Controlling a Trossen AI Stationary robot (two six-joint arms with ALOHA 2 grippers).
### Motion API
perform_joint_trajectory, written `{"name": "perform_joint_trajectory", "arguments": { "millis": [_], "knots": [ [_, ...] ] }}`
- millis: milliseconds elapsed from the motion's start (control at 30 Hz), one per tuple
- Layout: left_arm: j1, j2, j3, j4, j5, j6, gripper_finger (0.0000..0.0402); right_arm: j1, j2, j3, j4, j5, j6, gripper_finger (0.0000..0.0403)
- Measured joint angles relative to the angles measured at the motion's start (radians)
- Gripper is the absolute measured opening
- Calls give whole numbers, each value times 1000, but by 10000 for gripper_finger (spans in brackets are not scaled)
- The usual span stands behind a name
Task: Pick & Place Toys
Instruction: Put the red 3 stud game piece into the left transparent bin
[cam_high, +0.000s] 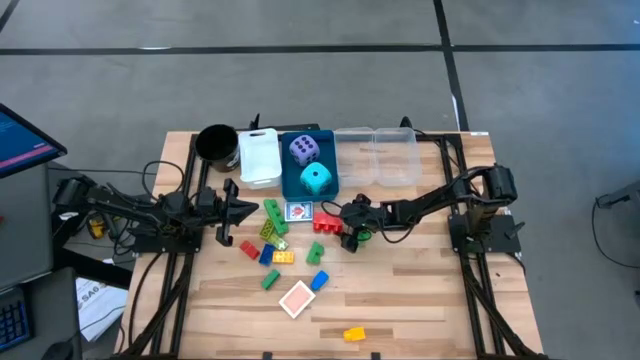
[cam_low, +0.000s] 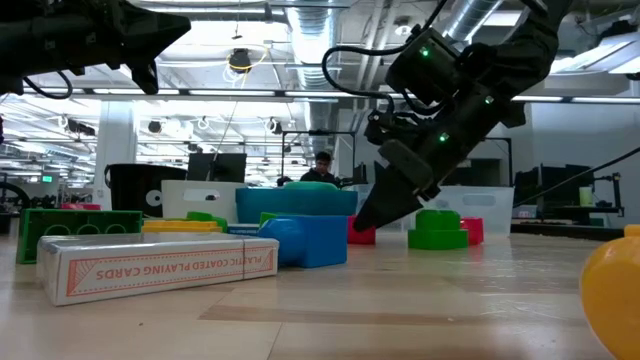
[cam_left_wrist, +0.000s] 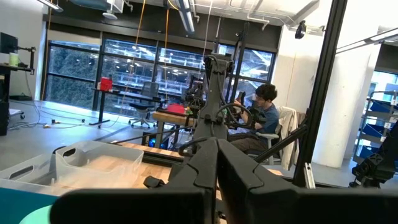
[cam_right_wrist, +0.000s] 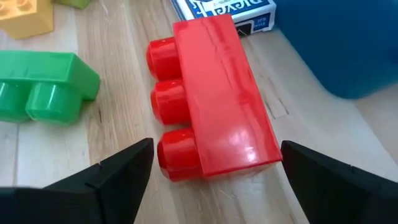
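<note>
A red brick (cam_right_wrist: 211, 99) lies on its side on the table next to the blue bin, with its studs pointing sideways; it also shows in the high view (cam_high: 326, 227). My right gripper (cam_right_wrist: 214, 177) is open and low over the table (cam_high: 338, 228). One finger stands on each side of the brick's near end, and neither touches it. My left gripper (cam_high: 252, 209) is shut and empty. It hangs level above the table's left side, and its fingers (cam_left_wrist: 217, 168) point toward the middle.
A purple die (cam_high: 305, 150) and a cyan die (cam_high: 317, 180) sit in the blue bin (cam_high: 289, 188). A white bin (cam_high: 259, 157), a clear bin (cam_high: 375, 155) and a black cup (cam_high: 215, 143) stand at the back. A green brick (cam_right_wrist: 43, 84), a card box (cam_high: 299, 211), several bricks (cam_high: 270, 240), a card pack (cam_high: 297, 298) and a yellow brick (cam_high: 354, 334) lie around.
</note>
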Motion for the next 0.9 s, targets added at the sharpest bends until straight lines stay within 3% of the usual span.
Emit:
{"name": "perform_joint_trajectory", "arguments": {
  "millis": [567,900],
  "knots": [
    [0,0,0,0,0,0,3,0,0,0,-4,-5,-40,342],
    [0,0,0,0,0,0,3,0,0,0,-3,-7,-40,281]
  ]
}}
